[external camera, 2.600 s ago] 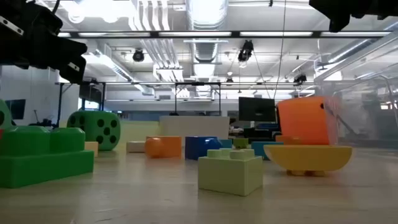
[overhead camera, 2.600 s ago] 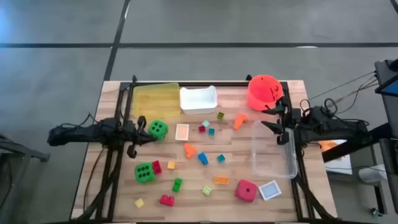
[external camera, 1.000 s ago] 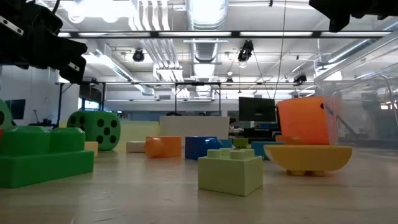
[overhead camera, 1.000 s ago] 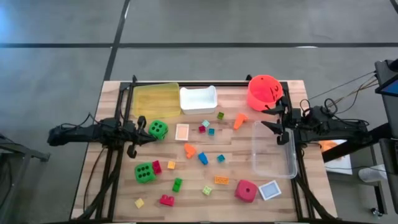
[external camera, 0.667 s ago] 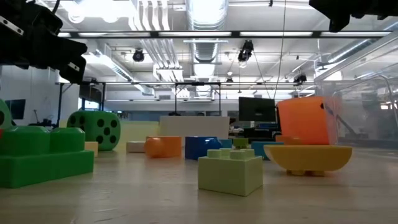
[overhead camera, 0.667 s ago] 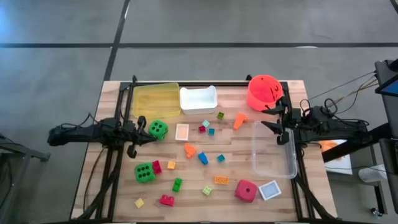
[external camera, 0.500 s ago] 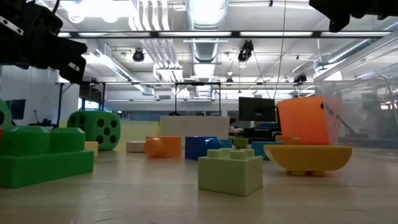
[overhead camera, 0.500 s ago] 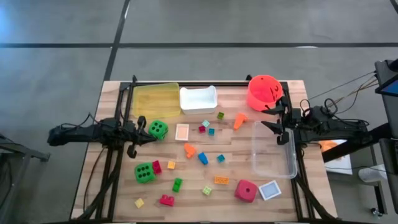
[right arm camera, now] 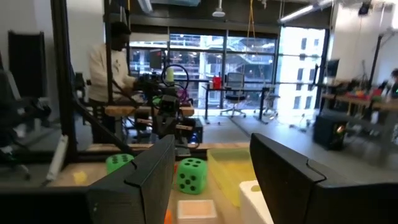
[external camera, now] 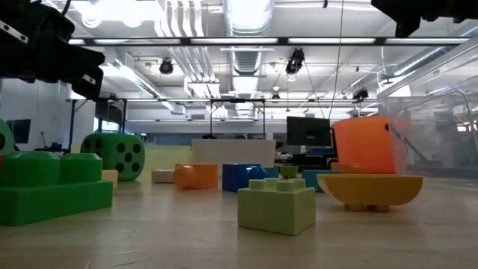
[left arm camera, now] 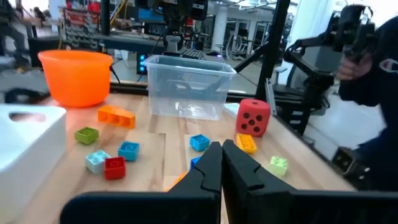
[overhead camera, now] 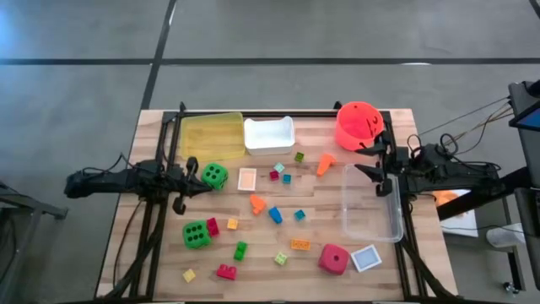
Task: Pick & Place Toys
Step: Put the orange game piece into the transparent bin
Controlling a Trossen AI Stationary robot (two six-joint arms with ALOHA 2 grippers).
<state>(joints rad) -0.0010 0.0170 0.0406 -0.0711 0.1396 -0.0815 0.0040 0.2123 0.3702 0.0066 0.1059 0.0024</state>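
no change against the frames from the last few seconds: both arms and every toy sit where they were, so the task has not started. left tool (overhead camera: 192, 177) hovers at the bench's (overhead camera: 321, 258) left edge, fingers pressed together, holding nothing, just beside the upper green die (overhead camera: 214, 175). right tool (overhead camera: 371, 159) waits at the right edge by the clear tray (overhead camera: 396, 221), fingers part open, empty. toys lie loose on the bench: second green die (overhead camera: 196, 234), pink-red die (overhead camera: 334, 258), small bricks (scattered mid-bench), two flat cards (overhead camera: 246, 179). yellow tray (overhead camera: 212, 135), white tray (overhead camera: 269, 135) and orange bucket (overhead camera: 359, 123) along the far edge appear to hold none. likely first pick: the die nearest the left tool.
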